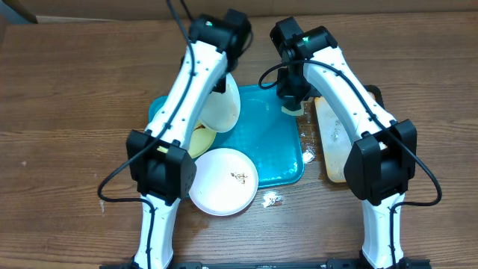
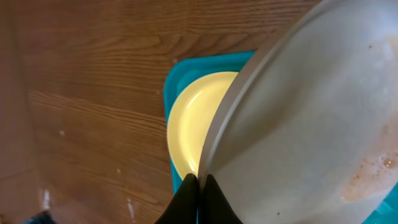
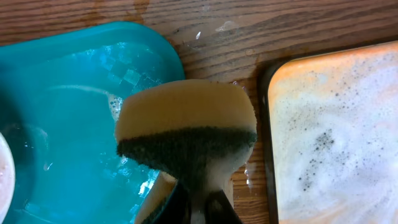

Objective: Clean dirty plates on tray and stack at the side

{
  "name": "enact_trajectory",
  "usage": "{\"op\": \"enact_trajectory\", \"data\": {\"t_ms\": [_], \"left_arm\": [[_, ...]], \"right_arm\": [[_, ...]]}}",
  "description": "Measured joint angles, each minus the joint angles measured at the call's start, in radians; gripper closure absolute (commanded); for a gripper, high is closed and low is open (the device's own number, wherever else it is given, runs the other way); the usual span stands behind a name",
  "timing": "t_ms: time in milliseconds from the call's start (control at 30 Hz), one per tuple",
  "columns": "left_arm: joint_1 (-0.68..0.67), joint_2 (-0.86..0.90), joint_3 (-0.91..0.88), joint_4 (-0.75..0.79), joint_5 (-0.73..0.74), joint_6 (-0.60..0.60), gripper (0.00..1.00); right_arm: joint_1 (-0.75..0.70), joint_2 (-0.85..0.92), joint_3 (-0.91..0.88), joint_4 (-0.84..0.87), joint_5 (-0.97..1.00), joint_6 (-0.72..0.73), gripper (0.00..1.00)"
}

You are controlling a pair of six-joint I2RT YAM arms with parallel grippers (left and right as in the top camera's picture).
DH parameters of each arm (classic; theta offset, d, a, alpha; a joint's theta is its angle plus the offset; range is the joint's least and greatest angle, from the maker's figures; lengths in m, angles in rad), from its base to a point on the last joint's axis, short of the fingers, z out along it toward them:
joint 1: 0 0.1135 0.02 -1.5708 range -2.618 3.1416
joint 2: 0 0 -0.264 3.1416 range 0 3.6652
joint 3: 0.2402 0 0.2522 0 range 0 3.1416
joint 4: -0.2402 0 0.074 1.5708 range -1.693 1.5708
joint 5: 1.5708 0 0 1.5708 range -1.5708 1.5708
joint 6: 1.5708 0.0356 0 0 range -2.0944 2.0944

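**Scrubbing step, 2 arms.** The left pincer (image 2: 199,190) is pressed together on the rim of a white plate (image 2: 311,124). It holds the plate tilted on edge above the teal tray (image 1: 272,142), and a faint brown smear shows on the plate's face. The right pincer (image 3: 193,208) pinches a sponge (image 3: 186,130) over the tray's right edge, just beside the sudsy tan tray (image 3: 336,137). A yellow-green plate (image 2: 193,124) lies in the teal tray beneath the held plate. A 2nd white plate (image 1: 224,181), speckled with crumbs, overlaps the tray's front corner.

To do this step well:
- Bring the sponge flat onto the smeared face.
- Press lightly, since only 1 rim grip resists you.
- Keep the plate above the teal tray so drips fall inside it.
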Motion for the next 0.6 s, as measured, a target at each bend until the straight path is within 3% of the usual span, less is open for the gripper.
{"op": "enact_trajectory", "data": {"t_ms": [233, 600], "left_arm": [[-0.111, 0.0, 0.006, -0.046, -0.137, -0.049, 0.96], [-0.119, 0.001, 0.008, -0.046, -0.29, -0.086, 0.96]], "right_arm": [[-0.001, 0.0, 0.0, -0.01, -0.004, -0.008, 0.96], [-0.012, -0.004, 0.0, -0.02, -0.003, -0.006, 0.96]]}}
